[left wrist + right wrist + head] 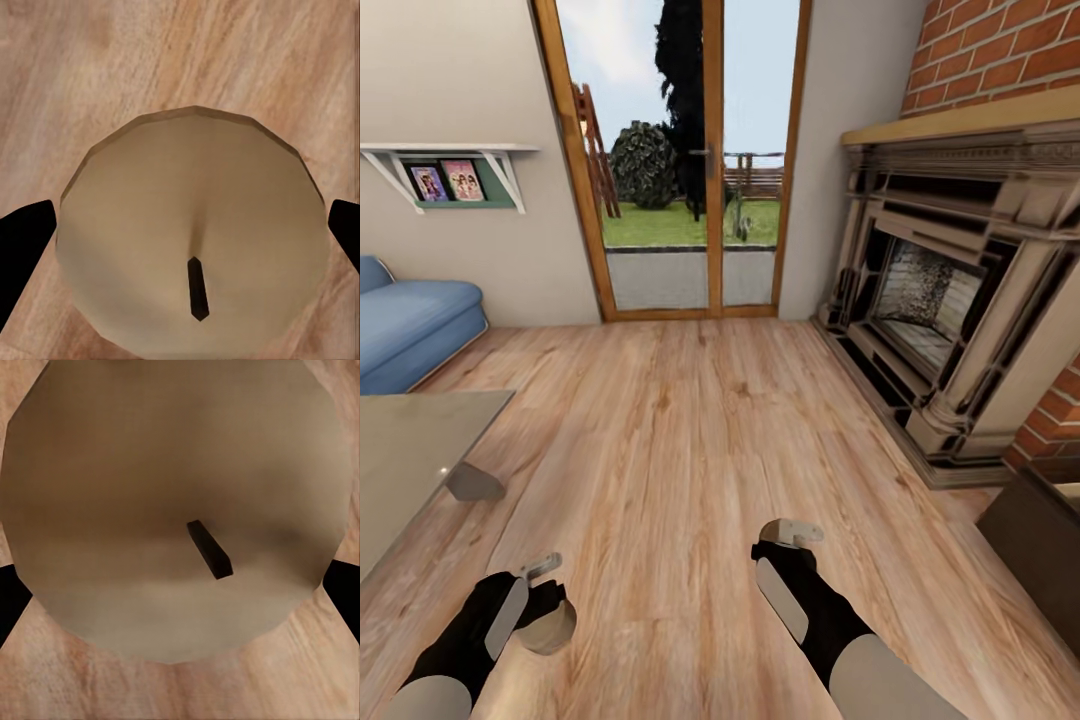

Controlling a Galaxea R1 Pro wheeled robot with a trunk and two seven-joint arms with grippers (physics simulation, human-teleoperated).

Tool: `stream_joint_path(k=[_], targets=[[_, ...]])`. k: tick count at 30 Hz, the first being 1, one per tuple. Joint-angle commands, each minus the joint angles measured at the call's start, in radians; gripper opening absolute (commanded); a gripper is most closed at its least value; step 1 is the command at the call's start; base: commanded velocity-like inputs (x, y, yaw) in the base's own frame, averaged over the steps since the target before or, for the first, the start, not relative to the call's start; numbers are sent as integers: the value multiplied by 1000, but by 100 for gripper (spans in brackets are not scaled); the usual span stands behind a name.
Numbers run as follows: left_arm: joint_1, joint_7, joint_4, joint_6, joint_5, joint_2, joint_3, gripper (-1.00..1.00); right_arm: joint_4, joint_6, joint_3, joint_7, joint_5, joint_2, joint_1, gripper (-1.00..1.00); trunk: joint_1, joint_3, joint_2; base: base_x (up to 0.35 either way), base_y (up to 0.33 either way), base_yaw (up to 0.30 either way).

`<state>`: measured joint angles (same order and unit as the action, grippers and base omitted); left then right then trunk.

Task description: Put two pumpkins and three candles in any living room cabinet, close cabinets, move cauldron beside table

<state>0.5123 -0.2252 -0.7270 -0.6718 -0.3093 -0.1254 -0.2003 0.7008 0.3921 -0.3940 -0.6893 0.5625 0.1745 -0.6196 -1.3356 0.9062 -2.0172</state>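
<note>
The left gripper (191, 240) holds a squat beige wax candle with a short dark wick (191, 232): its black fingers (22, 255) sit against the candle's two sides, and the head view shows the candle's round body (548, 625) hanging just under the gripper, above the floor. The right gripper (180, 585) likewise clamps a second tan wax candle (176, 502), its flat round top facing the wrist camera and dark fingertips (11, 600) pressed at either edge; in the head view that gripper (792, 535) points forward and the candle itself is partly visible at its tip.

Both arms hang low over the pale wood-plank floor (680, 420). A grey glass-topped surface (410, 450) lies near the left arm, with a blue sofa (410, 325) beyond it. To the right stands a stone fireplace in a red brick wall (950, 290), and at the lower right edge a dark brown wooden corner (1035, 540), probably the cabinet, lies nearer the right arm. So the coming move likely turns rightward, candles kept upright, towards that unit.
</note>
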Motion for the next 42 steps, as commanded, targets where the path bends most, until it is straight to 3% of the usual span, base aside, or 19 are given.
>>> stream_joint_path(k=[1, 22, 42], targets=[[0, 0, 0, 0, 1, 0, 1, -100, 0, 0, 0, -1, -3, 0, 0, -100, 0, 0, 0, 313, 0, 0], [0, 0, 0, 0, 4, 4, 7, -100, 4, 1, 0, 2, -2, 0, 0, -100, 0, 0, 0, 320, 0, -5], [0, 0, 0, 3, 5, 7, 10, -100, 0, 1, 6, 10, 1, 0, 0, -100, 0, 0, 0, -55, 0, -271]])
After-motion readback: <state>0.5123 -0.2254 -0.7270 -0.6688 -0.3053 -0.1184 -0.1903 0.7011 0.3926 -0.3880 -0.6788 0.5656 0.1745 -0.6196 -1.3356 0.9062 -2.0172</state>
